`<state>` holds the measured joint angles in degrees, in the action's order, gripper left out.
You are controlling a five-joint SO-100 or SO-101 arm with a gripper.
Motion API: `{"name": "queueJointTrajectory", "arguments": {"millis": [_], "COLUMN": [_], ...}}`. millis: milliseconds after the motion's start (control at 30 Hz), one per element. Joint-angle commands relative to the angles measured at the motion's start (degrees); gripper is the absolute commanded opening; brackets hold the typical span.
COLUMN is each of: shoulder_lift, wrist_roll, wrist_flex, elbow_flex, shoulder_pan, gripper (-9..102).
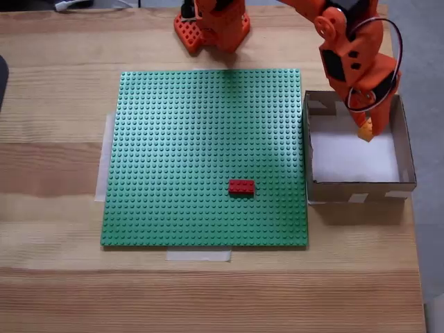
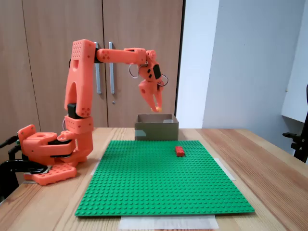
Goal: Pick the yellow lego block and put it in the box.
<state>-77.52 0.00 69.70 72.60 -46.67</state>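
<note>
Nearest us in a fixed view lies a strip of pale tape (image 2: 167, 222) holding down the big green studded lego baseplate (image 2: 159, 178), which we also see taped to the wooden table (image 1: 208, 291). On it sits a small red lego brick (image 1: 241, 186), untouched and well clear of our path. Our orange two-finger gripper (image 1: 365, 129) hangs above the square brown cardboard box with a white bottom (image 1: 406, 149), jaws clamped on the small yellow lego block (image 1: 365, 131). We judge pick and carry done; only lowering and release remain, with nothing in the way.
</note>
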Motion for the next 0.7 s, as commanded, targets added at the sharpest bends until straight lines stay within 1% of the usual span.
{"name": "queueJointTrajectory", "arguments": {"millis": [0, 233, 333, 467, 500, 567, 667], "shoulder_lift": [1.4, 1.9, 1.9, 1.5, 1.1, 0.0, -0.3], "wrist_roll": [0.1, -0.4, -1.4, -1.9, -1.7, -0.6, -0.8], "wrist_flex": [0.2, 0.4, 0.2, 2.5, 3.6, 7.4, 15.7], "elbow_flex": [-2.8, -2.0, -2.4, -5.9, -7.6, -13.6, -25.4], "shoulder_pan": [-0.4, 0.1, 0.6, 0.8, 0.9, 1.6, 3.4], "gripper": [11, 12, 15, 18, 18, 14, 11]}}
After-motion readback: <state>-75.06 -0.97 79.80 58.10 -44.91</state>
